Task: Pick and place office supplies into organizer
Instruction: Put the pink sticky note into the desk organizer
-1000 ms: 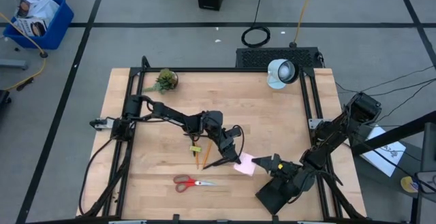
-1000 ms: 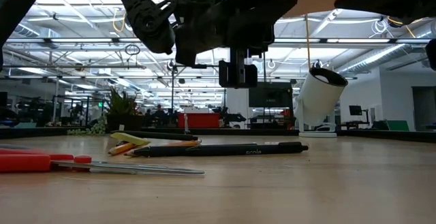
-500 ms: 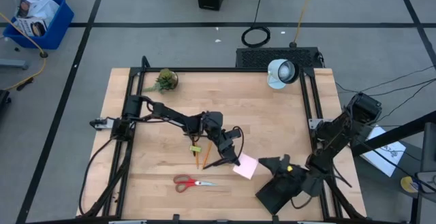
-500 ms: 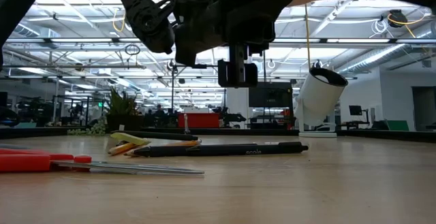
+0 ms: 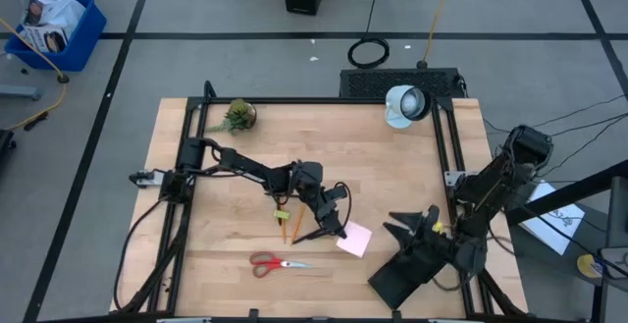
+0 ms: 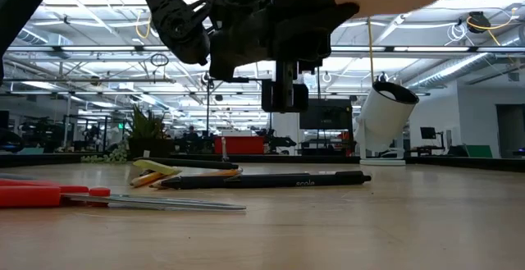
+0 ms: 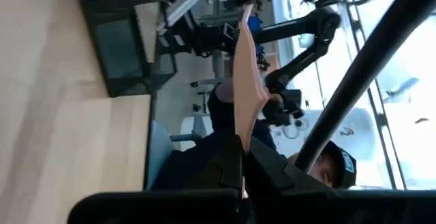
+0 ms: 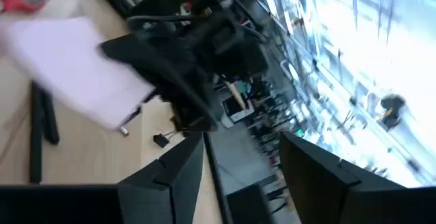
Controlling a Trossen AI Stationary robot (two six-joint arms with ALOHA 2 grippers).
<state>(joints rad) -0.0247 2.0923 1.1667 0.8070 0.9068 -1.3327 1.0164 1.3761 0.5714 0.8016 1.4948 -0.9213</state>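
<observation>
Jaws over wooden table (image 5: 392,176), workshop behind.

Organizer (image 5: 397,282) partly hidden under right arm, scissors (image 6: 49,196) cut off at frame edge

One pair of scissors (image 5: 276,262) and one sticky pad (image 5: 355,240) are showing. Two pencils (image 5: 289,227), one plant (image 5: 236,117) and one lamp (image 5: 403,104) are sitting on the bench (image 5: 392,166).

overhead, table-level, two wrist views
</observation>
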